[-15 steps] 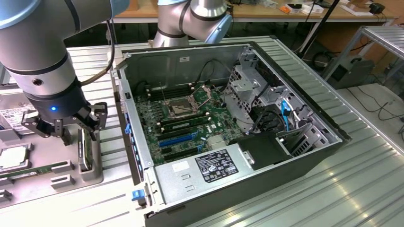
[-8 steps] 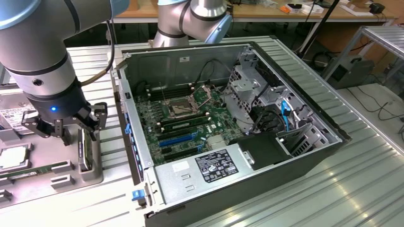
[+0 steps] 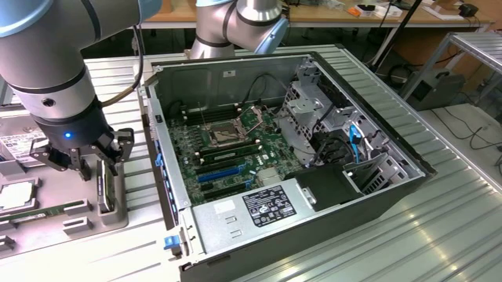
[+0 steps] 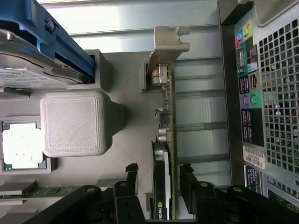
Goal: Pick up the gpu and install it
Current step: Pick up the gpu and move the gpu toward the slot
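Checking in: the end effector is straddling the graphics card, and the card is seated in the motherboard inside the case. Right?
Not quite. The end effector does straddle the graphics card, but the card stands on edge in the grey holder outside the case, not seated in the motherboard. The exterior view shows it, on that view's left.

gpu [image 4: 159,186]: green logo mark on its dark face, NVIDIA lettering legible
power supply label [image 3: 267,204]: certification marks, print too small to read
case sticker [image 4: 254,157]: barcode, digits unreadable
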Controlling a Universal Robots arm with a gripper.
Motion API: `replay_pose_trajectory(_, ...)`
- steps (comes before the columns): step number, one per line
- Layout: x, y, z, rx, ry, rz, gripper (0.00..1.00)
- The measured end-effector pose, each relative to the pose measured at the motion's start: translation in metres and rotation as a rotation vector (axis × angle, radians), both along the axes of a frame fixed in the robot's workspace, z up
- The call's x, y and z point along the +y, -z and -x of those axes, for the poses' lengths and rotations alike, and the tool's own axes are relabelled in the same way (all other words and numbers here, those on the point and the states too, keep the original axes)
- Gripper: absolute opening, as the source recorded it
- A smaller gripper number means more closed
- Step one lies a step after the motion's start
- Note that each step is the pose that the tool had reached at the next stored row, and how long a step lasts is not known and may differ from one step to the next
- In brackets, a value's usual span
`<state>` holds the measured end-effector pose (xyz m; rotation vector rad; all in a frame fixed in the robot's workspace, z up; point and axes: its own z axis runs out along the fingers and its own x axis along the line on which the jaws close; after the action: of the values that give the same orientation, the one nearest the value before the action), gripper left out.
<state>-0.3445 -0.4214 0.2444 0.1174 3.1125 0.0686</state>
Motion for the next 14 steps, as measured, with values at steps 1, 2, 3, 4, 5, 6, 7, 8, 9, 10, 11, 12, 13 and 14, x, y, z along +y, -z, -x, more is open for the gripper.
replay_pose_trajectory(1, 0.0, 0.0, 0.0, 0.0, 0.0, 0.0, 0.49)
replay_pose_trajectory(2, 0.0, 0.0, 0.0, 0.0002, 0.0, 0.0001, 0.49)
replay_pose_trajectory(3, 0.0, 0.0, 0.0, 0.0001, 0.0, 0.0, 0.49)
replay_pose_trajectory(4, 0.0, 0.0, 0.0, 0.0002, 0.0, 0.0001, 0.49)
replay_pose_trajectory(5, 0.0, -0.0001, 0.0, 0.0002, 0.0, 0.0001, 0.49)
replay_pose_trajectory(6, 0.0, -0.0001, 0.0, 0.0002, 0.0, 0.0001, 0.49)
replay_pose_trajectory(7, 0.0, -0.0001, 0.0, 0.0003, 0.0, 0.0001, 0.47)
replay_pose_trajectory(8, 0.0, -0.0001, 0.0, 0.0002, 0.0, 0.0001, 0.47)
replay_pose_trajectory(9, 0.0, -0.0001, 0.0, 0.0002, 0.0, 0.0001, 0.4)
replay_pose_trajectory(10, 0.0, -0.0001, 0.0, 0.0002, 0.0, 0.0001, 0.4)
replay_pose_trajectory(11, 0.0, -0.0001, 0.0, 0.0002, 0.0, 0.0001, 0.4)
replay_pose_trajectory(12, 0.0, -0.0001, 0.0, 0.0002, 0.0, 0.0002, 0.4)
replay_pose_trajectory(13, 0.0, -0.0001, 0.0, 0.0002, 0.0, 0.0001, 0.4)
replay_pose_trajectory(14, 0.0, -0.0001, 0.0, 0.0002, 0.0, 0.0001, 0.38)
